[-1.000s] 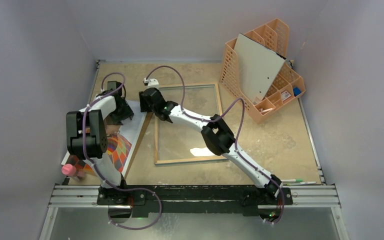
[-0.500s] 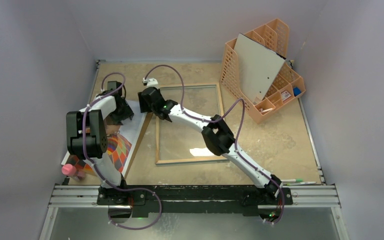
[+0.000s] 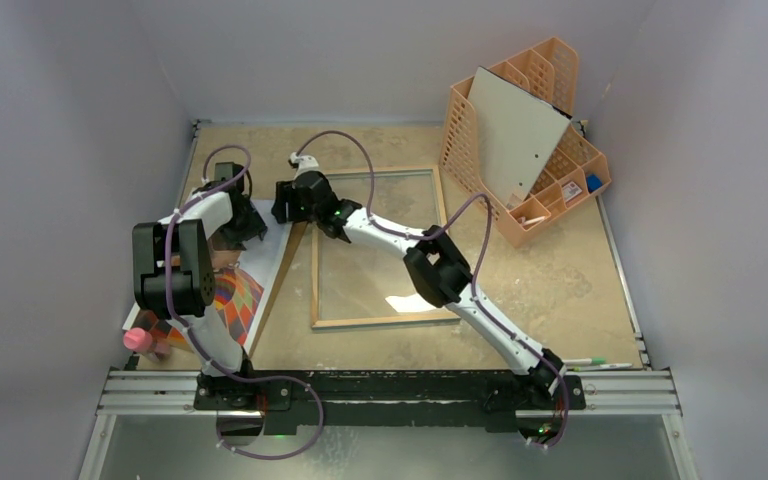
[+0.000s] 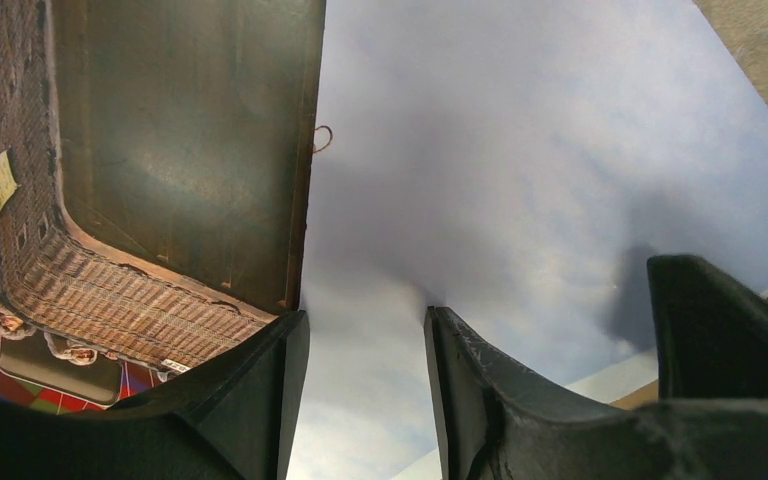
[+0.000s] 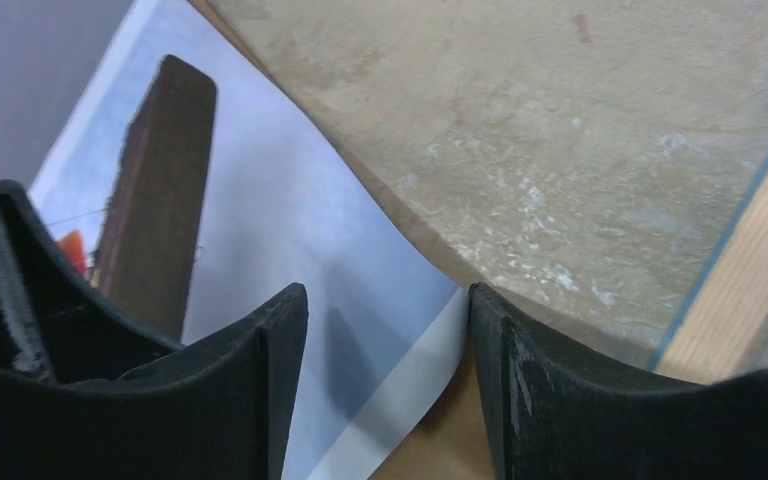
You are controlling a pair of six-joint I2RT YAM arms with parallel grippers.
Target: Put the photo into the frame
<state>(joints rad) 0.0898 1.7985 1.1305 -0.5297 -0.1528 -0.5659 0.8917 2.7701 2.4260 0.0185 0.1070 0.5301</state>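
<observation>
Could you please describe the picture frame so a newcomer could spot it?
On the tan table, look left of the orange lattice organiser. The large rectangular wood-rimmed frame lies flat there; alone among its neighbours, its clear glass shows the table through.

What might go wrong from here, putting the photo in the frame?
The right gripper is open over the edge of the photo, flat on the brown backing: it may crease the paper or grab both. The left gripper is low over the photo: pinned there, it could tear.
</observation>
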